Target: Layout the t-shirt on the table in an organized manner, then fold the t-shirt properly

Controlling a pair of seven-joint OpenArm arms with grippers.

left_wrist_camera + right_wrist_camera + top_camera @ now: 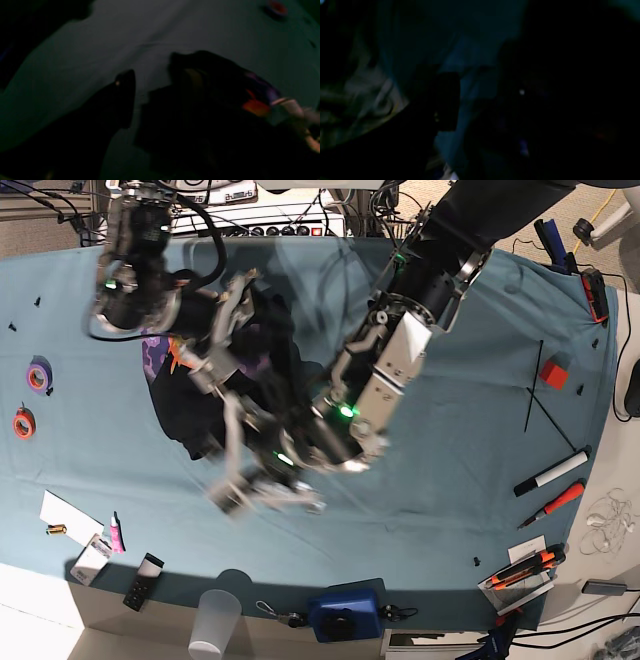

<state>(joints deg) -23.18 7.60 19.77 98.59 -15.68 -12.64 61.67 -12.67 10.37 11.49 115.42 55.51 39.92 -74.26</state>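
Shirt (215, 395): bunched in a black heap on the table's (470, 470) left-middle, purple and orange print showing at its left edge (also in the left wrist view).
Left gripper (152, 82): jaws spread, teal cloth between them, black fabric well below, behind one finger.
Right gripper (475, 100): jaws spread; what they touch is too dark to tell.

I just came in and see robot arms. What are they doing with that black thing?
Two arms are working on a black t-shirt bunched up on the teal table. It is crumpled, not laid flat or folded. Both grippers are well above the table, blurred; the left gripper looks open, with part of the shirt below it.
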